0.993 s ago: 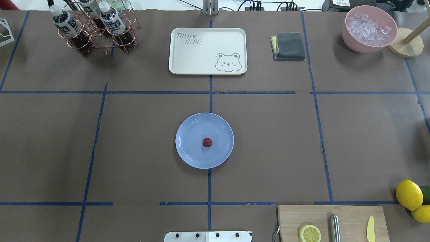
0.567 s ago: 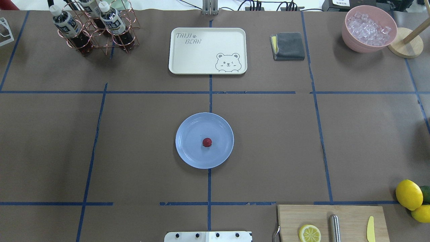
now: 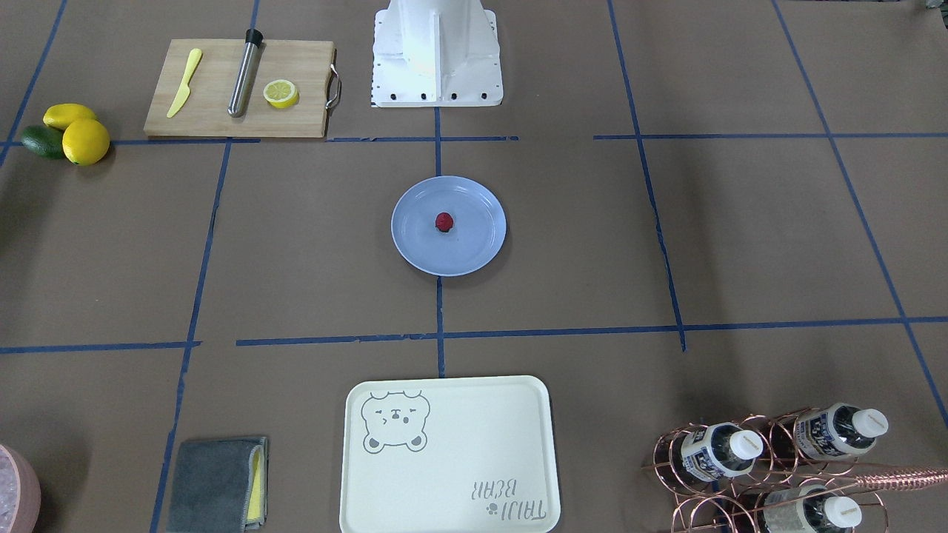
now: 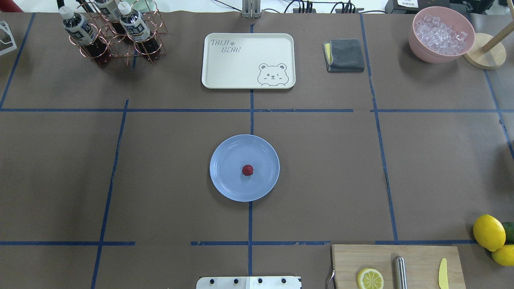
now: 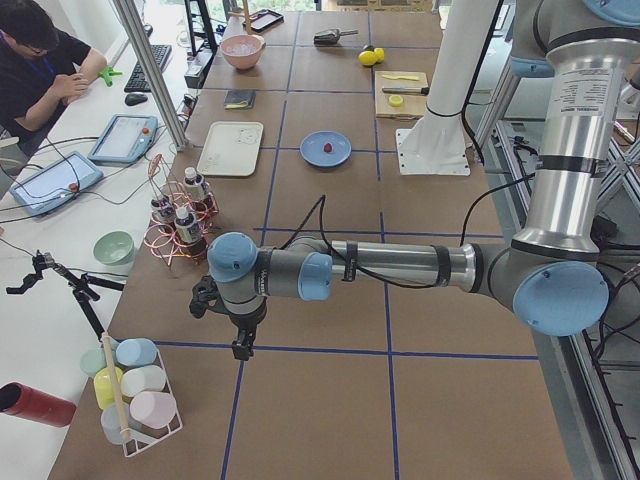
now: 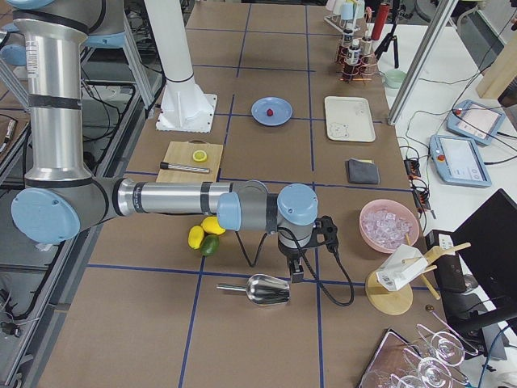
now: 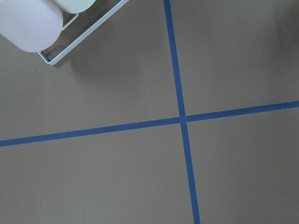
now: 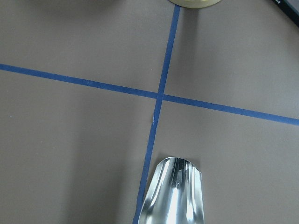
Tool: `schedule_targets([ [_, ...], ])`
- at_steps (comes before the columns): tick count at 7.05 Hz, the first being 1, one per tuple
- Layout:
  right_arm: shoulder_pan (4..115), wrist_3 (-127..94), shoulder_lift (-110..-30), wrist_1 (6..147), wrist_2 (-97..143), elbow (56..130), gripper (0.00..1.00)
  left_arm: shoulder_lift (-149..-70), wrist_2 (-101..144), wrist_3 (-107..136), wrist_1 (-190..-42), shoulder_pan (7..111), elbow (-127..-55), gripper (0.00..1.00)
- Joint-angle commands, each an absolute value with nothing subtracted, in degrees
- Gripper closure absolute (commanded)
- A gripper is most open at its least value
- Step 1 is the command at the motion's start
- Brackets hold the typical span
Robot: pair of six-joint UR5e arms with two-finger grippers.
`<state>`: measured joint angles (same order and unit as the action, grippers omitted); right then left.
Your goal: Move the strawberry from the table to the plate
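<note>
On the glossy round plate (image 4: 227, 185), a roundish dark-red strawberry (image 4: 247, 170); left gripper (image 5: 241, 349), right gripper (image 6: 297, 275): wide open.

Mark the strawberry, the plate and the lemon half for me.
strawberry (image 4: 247, 170), overhead view, middle of the berry.
plate (image 4: 227, 158), overhead view, bare blue surface beside the berry.
lemon half (image 4: 370, 279), overhead view, centre of its cut face.
</note>
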<state>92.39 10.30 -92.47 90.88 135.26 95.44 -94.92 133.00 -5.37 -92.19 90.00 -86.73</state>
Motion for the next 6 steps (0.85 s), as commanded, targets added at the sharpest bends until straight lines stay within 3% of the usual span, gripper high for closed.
schedule_targets([
  [1,92.5,10.3,-93.0,90.9,135.4,96.0,0.0,-94.9,133.1,-5.4,-92.1,90.0,-86.8,0.0],
  [6,92.5,10.2,-92.9,90.9,135.3,96.1,0.0,-94.8,132.6,-5.1,-92.3,90.0,-86.3,0.0],
])
